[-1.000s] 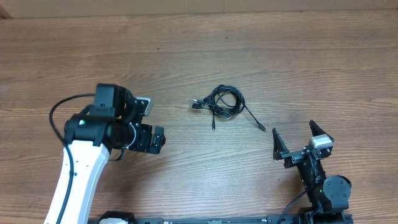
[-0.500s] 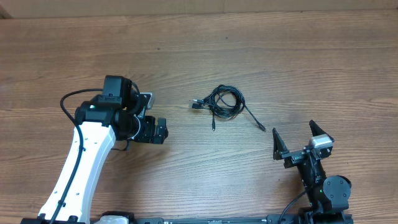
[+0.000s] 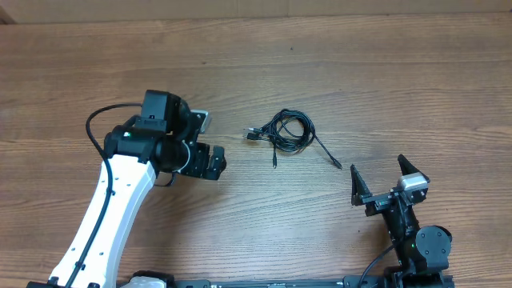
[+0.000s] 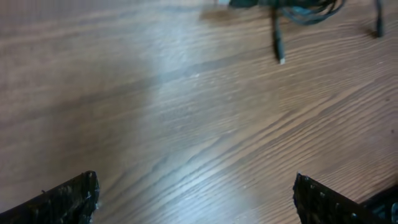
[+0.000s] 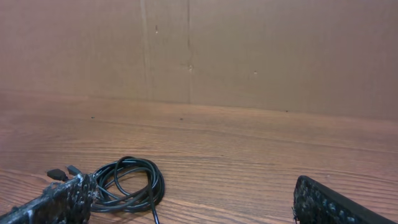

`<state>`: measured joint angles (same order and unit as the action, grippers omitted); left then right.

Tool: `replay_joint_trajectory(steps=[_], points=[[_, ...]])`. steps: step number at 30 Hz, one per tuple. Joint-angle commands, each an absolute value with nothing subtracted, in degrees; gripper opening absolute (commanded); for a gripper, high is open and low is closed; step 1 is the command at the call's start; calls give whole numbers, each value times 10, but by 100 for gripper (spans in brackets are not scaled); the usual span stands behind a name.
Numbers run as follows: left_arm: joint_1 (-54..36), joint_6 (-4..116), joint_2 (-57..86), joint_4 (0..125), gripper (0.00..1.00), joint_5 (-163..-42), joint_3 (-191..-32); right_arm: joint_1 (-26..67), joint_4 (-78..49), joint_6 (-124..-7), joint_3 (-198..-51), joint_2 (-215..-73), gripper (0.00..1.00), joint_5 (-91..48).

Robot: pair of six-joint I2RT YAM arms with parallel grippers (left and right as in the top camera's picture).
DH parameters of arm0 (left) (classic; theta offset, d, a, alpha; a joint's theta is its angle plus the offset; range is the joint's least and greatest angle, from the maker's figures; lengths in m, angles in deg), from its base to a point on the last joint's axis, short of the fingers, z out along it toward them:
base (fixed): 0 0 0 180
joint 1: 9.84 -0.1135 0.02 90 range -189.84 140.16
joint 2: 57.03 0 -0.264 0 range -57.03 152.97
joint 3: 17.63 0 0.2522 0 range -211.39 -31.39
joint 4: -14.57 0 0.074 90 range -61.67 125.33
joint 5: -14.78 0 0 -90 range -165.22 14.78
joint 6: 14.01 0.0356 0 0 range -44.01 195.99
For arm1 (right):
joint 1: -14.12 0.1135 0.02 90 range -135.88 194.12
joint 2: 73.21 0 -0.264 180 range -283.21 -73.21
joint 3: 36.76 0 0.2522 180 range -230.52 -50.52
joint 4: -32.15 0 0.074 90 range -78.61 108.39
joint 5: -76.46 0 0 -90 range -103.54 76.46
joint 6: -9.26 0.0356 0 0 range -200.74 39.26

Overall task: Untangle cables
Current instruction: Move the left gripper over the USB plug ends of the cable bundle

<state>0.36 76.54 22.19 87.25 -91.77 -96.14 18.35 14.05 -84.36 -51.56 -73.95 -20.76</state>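
Now | left gripper (image 3: 213, 163) nearer cables (image 3: 290, 130), jaws wide | right gripper (image 3: 378, 170) unmoved, wide

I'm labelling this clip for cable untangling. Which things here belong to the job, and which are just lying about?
Job:
cables, a tangled black bunch mid-table
left gripper, open, not touching them
right gripper, open, not touching them

Just there:
table, bare wood
board, brown, behind the table
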Motion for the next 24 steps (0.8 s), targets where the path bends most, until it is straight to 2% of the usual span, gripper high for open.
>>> replay_joint_trajectory(steps=[1,13,24], points=[[18,791,223,868,100,-926,-992,187,142,-841,-510,-734,100,-205],[65,838,224,863,100,-926,-1021,187,142,-841,-510,-734,100,-205],[72,863,224,861,100,-926,-1021,187,142,-841,-510,-734,100,-205]])
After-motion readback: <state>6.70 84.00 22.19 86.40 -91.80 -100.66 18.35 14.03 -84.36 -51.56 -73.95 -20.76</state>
